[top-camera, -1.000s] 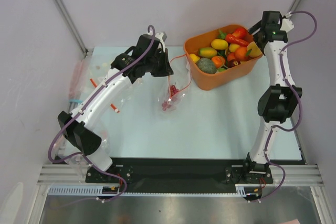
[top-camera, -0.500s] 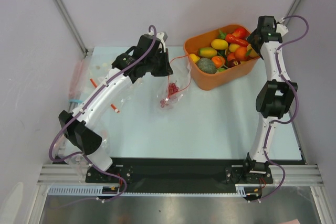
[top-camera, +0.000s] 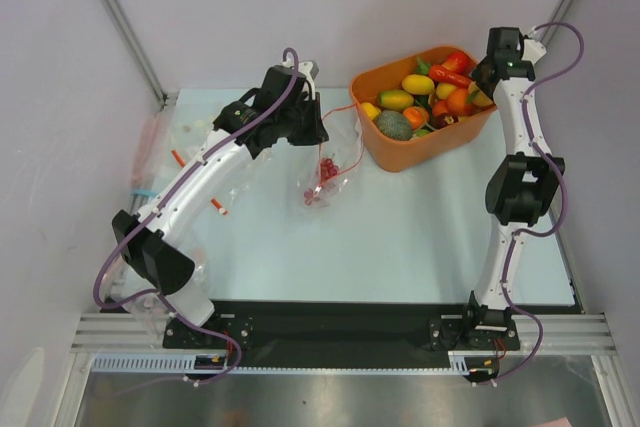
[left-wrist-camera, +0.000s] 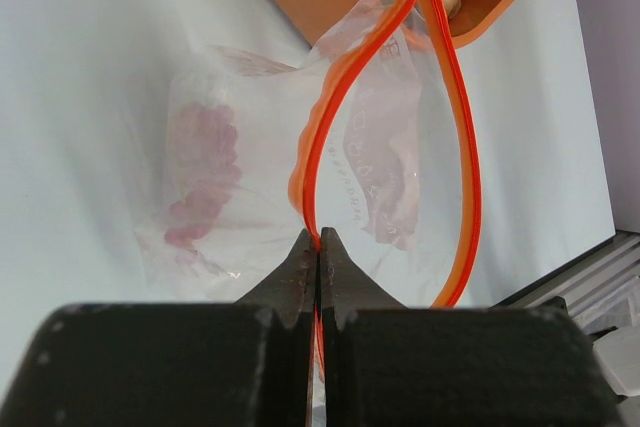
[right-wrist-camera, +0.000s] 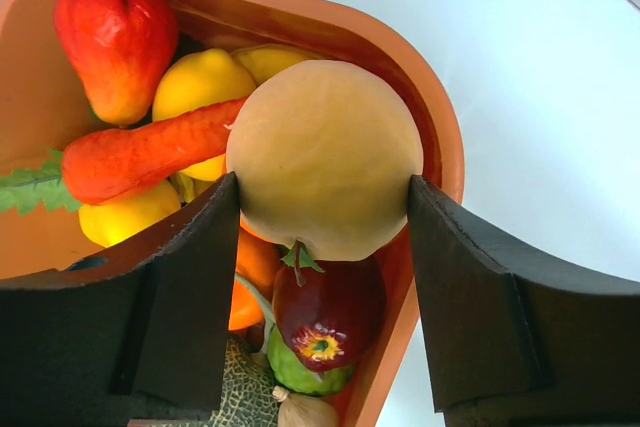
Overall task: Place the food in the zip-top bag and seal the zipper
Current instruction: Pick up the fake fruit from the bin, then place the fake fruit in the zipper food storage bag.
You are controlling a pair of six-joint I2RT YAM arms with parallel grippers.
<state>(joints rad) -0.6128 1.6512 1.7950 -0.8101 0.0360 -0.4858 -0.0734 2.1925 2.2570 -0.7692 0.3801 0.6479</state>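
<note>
My left gripper [left-wrist-camera: 319,247] is shut on the red-orange zipper [left-wrist-camera: 465,147] of the clear zip-top bag [top-camera: 325,179]. It holds the bag's mouth open in a loop beside the orange tub [top-camera: 390,155]. Purple-red grapes [left-wrist-camera: 205,162] lie inside the bag. My right gripper [right-wrist-camera: 322,185] is down in the tub [right-wrist-camera: 440,137], its two fingers pressed against either side of a pale yellow round fruit [right-wrist-camera: 320,137]. Around it lie more food: a carrot [right-wrist-camera: 140,157], a red fruit [right-wrist-camera: 115,37], a yellow one [right-wrist-camera: 200,82] and a dark red one [right-wrist-camera: 325,312].
The tub stands at the back right of the pale table [top-camera: 400,237]. Spare clear bags [top-camera: 160,147] and small red-orange pieces [top-camera: 218,207] lie at the left by the left arm. Metal frame posts rise at both back corners.
My right gripper has dropped slightly into the tub and its jaws have narrowed onto the pale yellow fruit. The bag has shifted slightly under the left gripper, which stays shut.
</note>
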